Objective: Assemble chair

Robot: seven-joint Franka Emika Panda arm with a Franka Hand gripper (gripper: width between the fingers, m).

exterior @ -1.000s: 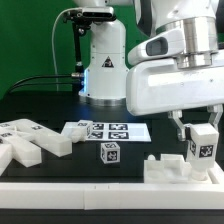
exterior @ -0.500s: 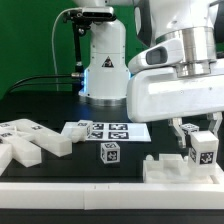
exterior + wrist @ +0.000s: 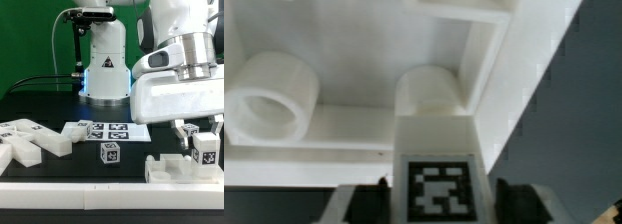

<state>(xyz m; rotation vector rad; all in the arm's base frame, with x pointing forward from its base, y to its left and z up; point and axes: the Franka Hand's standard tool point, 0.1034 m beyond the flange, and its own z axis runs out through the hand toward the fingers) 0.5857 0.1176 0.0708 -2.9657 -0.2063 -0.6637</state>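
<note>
At the exterior view's right, my gripper (image 3: 204,154) is shut on a short white post (image 3: 205,146) with a black-and-white tag on its face. The post stands upright against the blocky white chair part (image 3: 170,168) resting on the table. In the wrist view the tagged post (image 3: 439,185) is held between the two dark fingers (image 3: 367,203). Beyond it lies the white chair part (image 3: 358,125), with two round sockets (image 3: 434,90) rising from its inner face. The post's lower end meets the chair part's edge.
Several loose white chair pieces (image 3: 28,140) lie at the exterior view's left. The marker board (image 3: 105,129) sits mid-table with a small tagged cube (image 3: 109,151) in front of it. A white rail (image 3: 90,190) runs along the front, and the arm's base (image 3: 105,60) stands behind.
The arm has shifted a little toward the exterior view's right and slightly down, carrying the post with it. The grip has not changed.
</note>
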